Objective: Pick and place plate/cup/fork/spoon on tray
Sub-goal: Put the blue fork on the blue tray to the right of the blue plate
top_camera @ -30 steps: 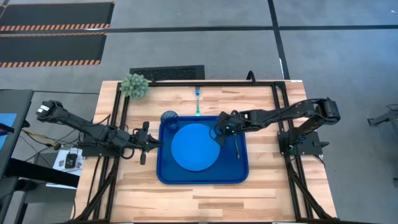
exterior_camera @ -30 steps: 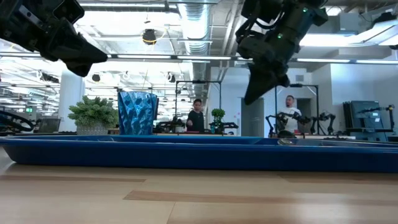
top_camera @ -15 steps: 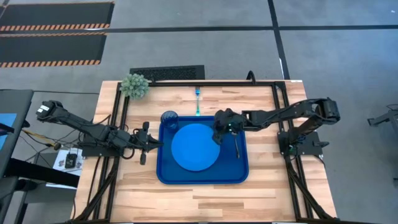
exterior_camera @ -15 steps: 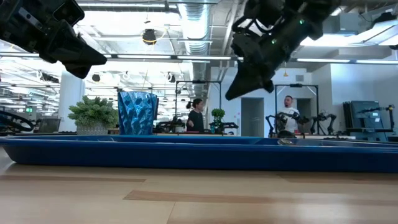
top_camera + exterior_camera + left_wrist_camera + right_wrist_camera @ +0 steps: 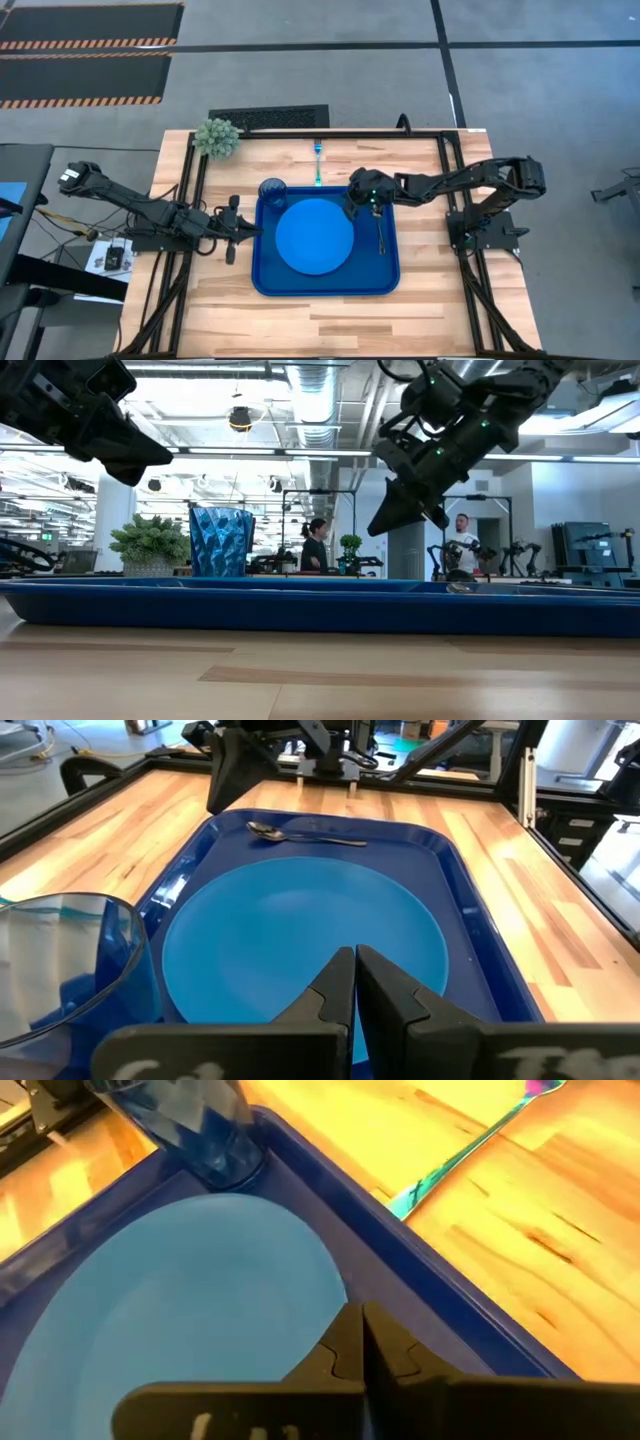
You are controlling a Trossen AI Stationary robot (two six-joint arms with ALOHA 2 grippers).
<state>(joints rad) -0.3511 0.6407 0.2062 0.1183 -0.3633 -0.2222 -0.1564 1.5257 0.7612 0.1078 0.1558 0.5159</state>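
From where I stand, the dark-blue tray (image 5: 325, 283) lies in the middle of the wooden table (image 5: 420, 310) with its long sides running left to right. The bright-blue plate (image 5: 314, 236) sits flat inside it, filling most of the centre, and the cup (image 5: 272, 189) stands upright in the tray's far left corner, just beside the plate's edge. The spoon (image 5: 381, 233) lies along the tray's right side, its long axis running near to far, parallel to the right rim; in the left wrist view its shiny bowl (image 5: 259, 828) sits at one end of the thin handle. The fork (image 5: 318, 164) is the only piece off the tray: it lies on the bare wood just beyond the far rim, its long axis running near to far, one end almost touching the rim. I cannot tell which end carries the tines. The right gripper (image 5: 354, 203) hangs above the tray's far right part, near the plate's edge, its fingers pressed together and holding nothing. The left gripper (image 5: 250, 229) waits at the tray's left rim, its fingers likewise together and empty.
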